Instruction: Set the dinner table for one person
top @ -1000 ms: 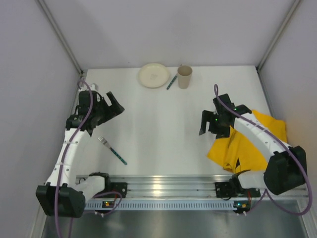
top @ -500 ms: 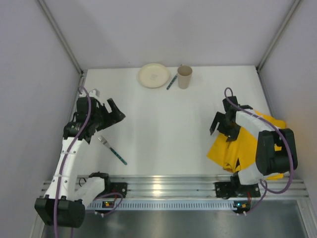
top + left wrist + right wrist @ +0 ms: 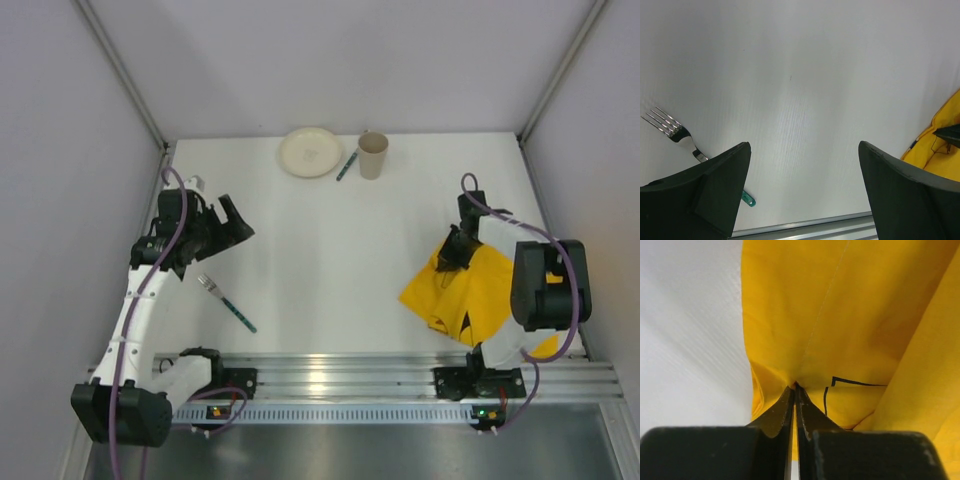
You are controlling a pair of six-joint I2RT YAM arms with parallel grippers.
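Overhead view: white tabletop (image 3: 330, 250) fills the walled cell, w/ both arms mounted at its near edge. Right pincer (image 3: 794, 388) is clamped tight on a fold of yellow cloth (image 3: 475, 300), which lies crumpled at near right of the tabletop. Left pincer (image 3: 232, 222) hangs wide apart, holding nothing, over the left side. Fork (image 3: 225, 300) w/ green handle lies near it. At far edge: pale plate (image 3: 310, 152), beige cup (image 3: 373, 155), small utensil (image 3: 347, 166) btwn them.
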